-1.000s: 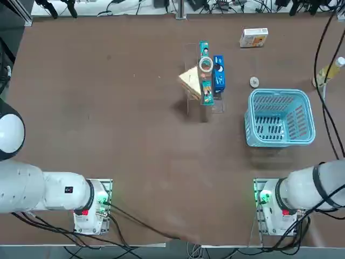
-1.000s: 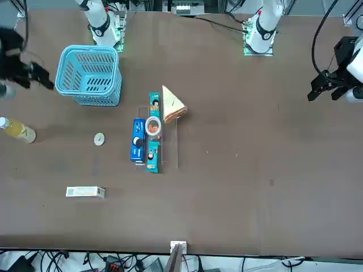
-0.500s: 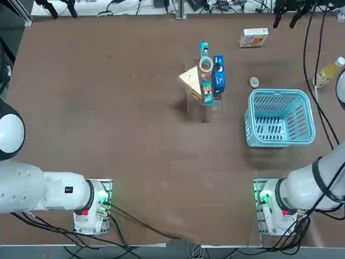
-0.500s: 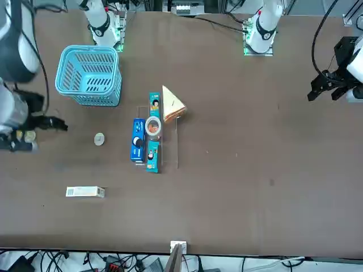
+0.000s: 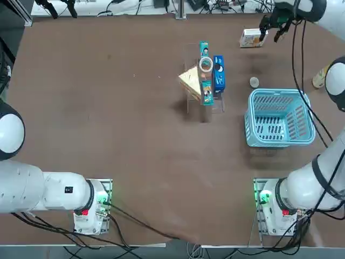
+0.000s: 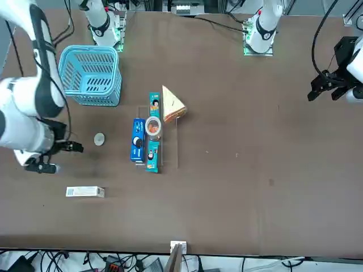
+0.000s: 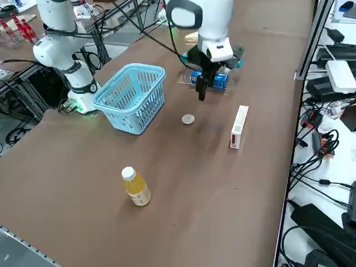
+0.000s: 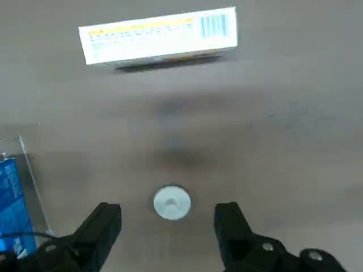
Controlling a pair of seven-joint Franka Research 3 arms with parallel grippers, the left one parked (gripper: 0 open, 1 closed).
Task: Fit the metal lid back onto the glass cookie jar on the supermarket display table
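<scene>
The metal lid lies flat on the brown display table, just beyond the blue basket. My right gripper hangs open in the air above it. In the wrist view the lid shows on the table between the two fingers, untouched. The glass cookie jar stands with its round whitish rim up, in a clear tray among blue packets, to the left of the lid in the top view. The arm hides the jar in the right side view.
A blue basket stands near the lid on the robot's side. A white snack box lies beyond it. A yellow bottle stands at the right edge. A sandwich wedge shares the jar's tray.
The right arm has swung in from the table's right edge to hover over the lid. Its fingers stayed open. The lid, jar and basket have not moved.
</scene>
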